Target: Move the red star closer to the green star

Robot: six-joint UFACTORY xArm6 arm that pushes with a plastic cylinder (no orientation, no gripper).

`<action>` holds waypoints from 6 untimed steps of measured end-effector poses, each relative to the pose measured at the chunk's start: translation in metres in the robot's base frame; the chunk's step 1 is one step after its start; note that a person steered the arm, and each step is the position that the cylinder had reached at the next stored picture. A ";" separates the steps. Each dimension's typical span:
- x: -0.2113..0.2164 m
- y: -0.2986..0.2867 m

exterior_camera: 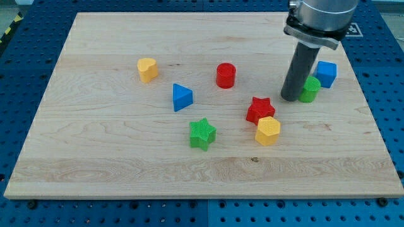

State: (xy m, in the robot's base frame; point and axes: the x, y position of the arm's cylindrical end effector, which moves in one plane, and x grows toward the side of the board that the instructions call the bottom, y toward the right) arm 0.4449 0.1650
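Nearest the view's bottom, the ribbed green plastic star (202,133) is seen lying flat on the pale wooden counter (113,164), with bare board on every side of it. At about three o'clock from it, the yellow faceted plastic block (267,130) rests against the lower right of the red plastic star (259,110); the two appear to be touching, so a careless push on one would probably carry the other along.

The red star is thus placed at roughly two o'clock from the green star, near but clearly apart, with open counter between them. That gap is judged to be what the task still has to close.

Further back, a blue triangular plastic block (182,97) is found at about eleven o'clock from the green star, a red plastic cylinder (226,75) beyond the red star at about eleven o'clock from it, and a yellow plastic block (147,69) toward the view's upper left.

Farthest of all, the dark rod is set down with my tip (290,98) at about two o'clock from the red star, apart from it and just beside a small green plastic block (309,89), behind which a blue plastic block (326,74) is partly hidden. From that side, a push toward eight o'clock would be expected to send the red star toward the green one.

No jaws are fitted, so nothing is grasped or released.
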 end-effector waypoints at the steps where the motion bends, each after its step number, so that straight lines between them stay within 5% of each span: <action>1: 0.000 0.015; 6: 0.023 -0.097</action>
